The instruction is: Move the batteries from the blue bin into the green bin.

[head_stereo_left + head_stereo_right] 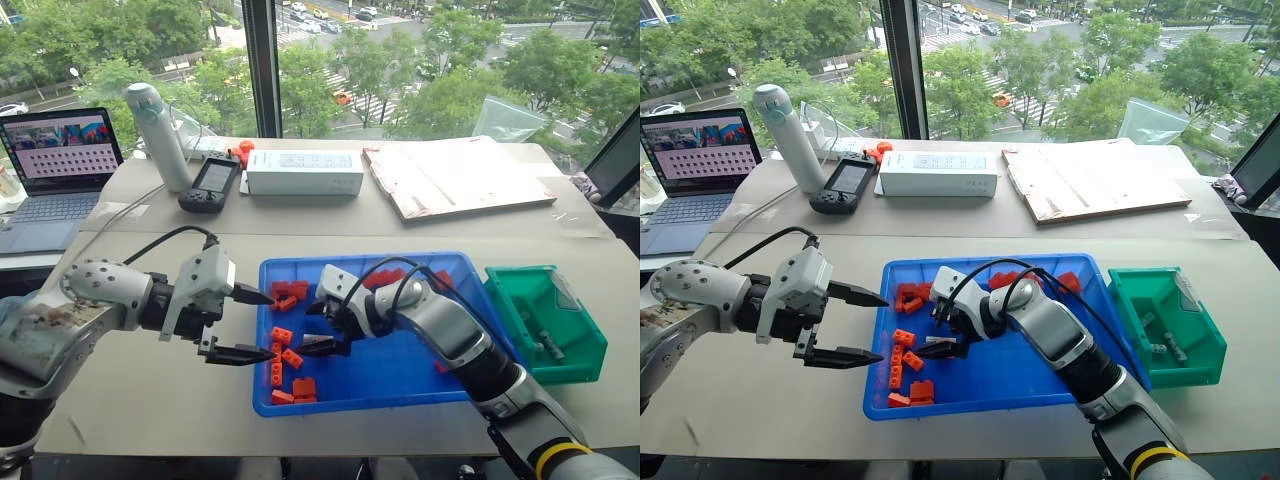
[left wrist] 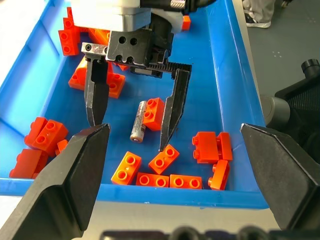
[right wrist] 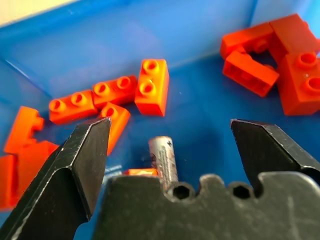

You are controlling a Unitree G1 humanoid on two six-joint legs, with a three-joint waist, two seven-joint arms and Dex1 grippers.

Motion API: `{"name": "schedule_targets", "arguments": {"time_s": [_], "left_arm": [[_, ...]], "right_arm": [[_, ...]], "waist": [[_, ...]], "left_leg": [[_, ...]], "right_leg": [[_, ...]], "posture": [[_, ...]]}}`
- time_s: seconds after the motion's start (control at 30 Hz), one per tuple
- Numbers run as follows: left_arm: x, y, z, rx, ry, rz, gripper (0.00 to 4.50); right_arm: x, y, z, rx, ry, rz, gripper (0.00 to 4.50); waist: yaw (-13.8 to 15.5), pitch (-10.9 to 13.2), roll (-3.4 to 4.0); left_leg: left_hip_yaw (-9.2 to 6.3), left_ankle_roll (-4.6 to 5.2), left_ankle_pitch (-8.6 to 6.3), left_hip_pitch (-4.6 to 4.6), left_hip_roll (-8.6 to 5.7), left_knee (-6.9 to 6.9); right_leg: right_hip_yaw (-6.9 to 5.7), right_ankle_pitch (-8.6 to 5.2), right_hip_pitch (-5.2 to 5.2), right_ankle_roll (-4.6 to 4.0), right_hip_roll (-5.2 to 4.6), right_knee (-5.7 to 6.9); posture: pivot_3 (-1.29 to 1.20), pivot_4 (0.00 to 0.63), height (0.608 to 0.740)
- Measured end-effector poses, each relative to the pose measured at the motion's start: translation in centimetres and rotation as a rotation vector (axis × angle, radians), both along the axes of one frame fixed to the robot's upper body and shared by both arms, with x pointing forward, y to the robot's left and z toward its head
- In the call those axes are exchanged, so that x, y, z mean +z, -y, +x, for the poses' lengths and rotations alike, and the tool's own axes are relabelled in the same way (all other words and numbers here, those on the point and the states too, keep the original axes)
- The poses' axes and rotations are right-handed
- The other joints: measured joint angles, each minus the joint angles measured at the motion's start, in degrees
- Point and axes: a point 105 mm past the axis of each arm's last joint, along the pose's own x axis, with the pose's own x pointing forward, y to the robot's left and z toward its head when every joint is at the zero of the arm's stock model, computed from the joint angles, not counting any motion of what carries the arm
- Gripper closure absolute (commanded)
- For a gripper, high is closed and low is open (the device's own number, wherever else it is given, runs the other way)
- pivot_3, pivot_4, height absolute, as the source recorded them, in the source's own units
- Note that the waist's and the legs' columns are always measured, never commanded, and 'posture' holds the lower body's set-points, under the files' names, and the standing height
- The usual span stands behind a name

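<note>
A silvery battery lies on the floor of the blue bin among orange bricks. My right gripper hangs just above it, open, one finger on each side of the battery, without touching it. My left gripper is open and empty at the blue bin's left rim, pointing at the right gripper. The green bin stands to the right of the blue bin, with small grey batteries on its floor.
At the back of the table are a laptop, a white bottle, a black handheld controller, a white box and a flat board. More orange bricks lie in the blue bin's left half.
</note>
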Motion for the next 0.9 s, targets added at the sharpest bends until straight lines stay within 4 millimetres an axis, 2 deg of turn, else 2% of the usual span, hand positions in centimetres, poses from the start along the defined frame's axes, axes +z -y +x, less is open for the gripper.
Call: {"name": "schedule_targets", "arguments": {"time_s": [0.03,0.1,0.23,0.37,0.4,0.57,0.67,0.77,0.83,0.9], "left_arm": [[-0.1,0.0,0.0,0.0,-0.004,0.001,0.0],[-0.3,-0.1,-0.1,0.001,-0.008,0.002,0.0],[-0.4,-0.2,-0.1,0.003,-0.011,0.005,0.0],[-0.4,-0.2,-0.1,0.001,0.007,0.01,0.0],[-0.4,-0.2,-0.1,0.0,0.008,0.011,0.0],[-0.4,-0.3,0.0,0.0,0.011,0.015,0.0],[-0.5,-0.4,0.2,0.002,0.012,0.014,0.0],[-0.6,-0.4,0.4,-0.005,0.004,0.002,0.0],[-0.7,-0.1,0.5,-0.019,0.005,-0.004,0.0],[-0.7,0.1,0.7,-0.025,0.009,-0.006,0.0]], "right_arm": [[0.0,0.1,0.1,0.0,0.015,-0.011,0.96],[-0.1,0.5,0.2,0.003,0.033,-0.032,1.74],[-0.1,1.5,0.4,0.012,0.063,-0.073,3.02],[0.7,1.5,0.0,0.055,0.101,-0.079,4.3],[0.8,1.5,0.0,0.056,0.103,-0.077,4.47],[1.4,2.2,0.1,0.028,0.048,-0.047,4.47],[3.3,3.7,0.6,-0.025,0.024,0.012,4.47],[5.4,6.0,1.6,-0.093,0.071,0.016,4.47],[6.0,6.8,1.8,-0.117,0.086,0.017,4.47],[6.0,6.6,1.4,-0.111,0.059,0.034,3.91]], "waist": [[0.0,0.0,0.0],[0.0,0.0,0.0],[0.0,0.0,-0.01],[0.0,-0.1,-0.06],[0.0,-0.1,-0.07],[0.1,-0.1,-0.07],[0.2,-0.1,-0.07],[0.2,-0.1,-0.07],[0.2,-0.1,-0.07],[0.1,-0.1,-0.07]], "left_leg": [[0.0,0.0,0.0,0.01,0.01,-0.01],[0.0,0.0,0.0,0.0,0.01,-0.01],[0.0,0.0,0.0,0.01,0.01,0.0],[0.0,-0.01,0.0,0.04,0.06,0.0],[0.0,-0.01,0.0,0.04,0.06,0.0],[0.01,-0.01,0.0,0.01,0.05,0.0],[0.0,-0.01,0.0,0.0,0.05,0.01],[0.01,-0.01,-0.01,0.0,0.05,0.0],[0.01,-0.01,-0.01,0.0,0.06,-0.02],[0.01,0.0,0.0,0.0,0.06,-0.06]], "right_leg": [[0.0,0.0,0.0,0.0,0.0,0.0],[0.0,0.0,0.0,0.0,0.0,0.0],[-0.01,0.0,0.01,0.0,0.0,0.0],[-0.04,-0.01,0.02,-0.03,0.0,0.0],[-0.04,-0.01,0.01,-0.04,0.0,0.0],[-0.03,-0.01,0.0,-0.04,0.0,-0.01],[-0.03,-0.01,0.0,-0.04,0.0,-0.01],[-0.04,-0.01,0.0,-0.04,0.0,-0.03],[-0.03,-0.02,-0.02,-0.06,0.0,-0.03],[-0.03,-0.04,-0.02,-0.09,0.0,-0.02]], "posture": [[0.0,0.15,0.74],[0.0,0.15,0.74],[0.0,0.15,0.74],[0.0,0.15,0.74],[0.0,0.15,0.74],[0.0,0.15,0.74],[0.0,0.15,0.74],[0.0,0.15,0.74],[0.0,0.15,0.74],[0.0,0.15,0.74]]}}
